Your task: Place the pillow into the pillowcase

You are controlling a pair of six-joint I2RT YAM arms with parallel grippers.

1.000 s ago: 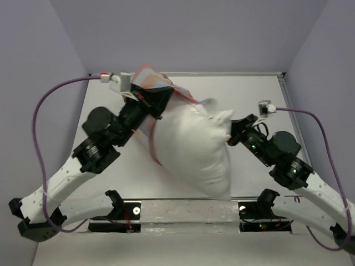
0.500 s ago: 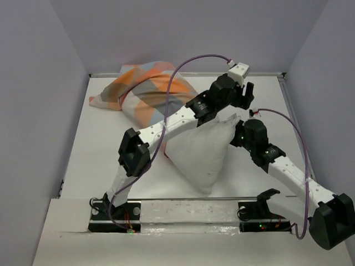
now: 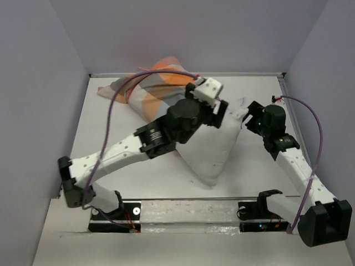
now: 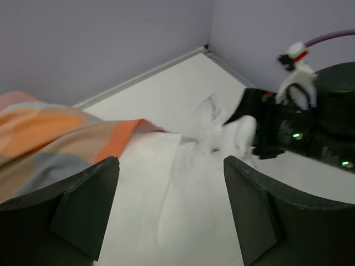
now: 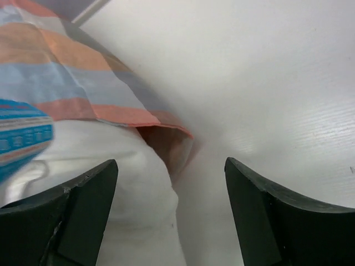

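On the white surface (image 3: 111, 155) the pillow (image 3: 213, 149) lies long-ways from near me to the far side, my left tool (image 3: 218, 115) and right tool (image 3: 248, 114) hang wide open by its far right corner, holding nothing, and the pillowcase (image 3: 145, 94) covers its far end, left of both.

Soft, even light fills the top view: the white table (image 3: 260, 166) is bright with no hard glare, and only a faint grey shadow sits under the pillow (image 3: 213, 152). Over in the left wrist view everything goes soft, with the pillow's corner and the right arm (image 4: 310, 133) smeared, and only the dark fingers (image 4: 83, 216) of the left gripper (image 4: 171, 166) sharp. In the right wrist view the table glows nearly washed out, the pillowcase (image 5: 66, 72) shades its own mouth a dim red, and the blue tag (image 5: 22, 138) blurs at the edge
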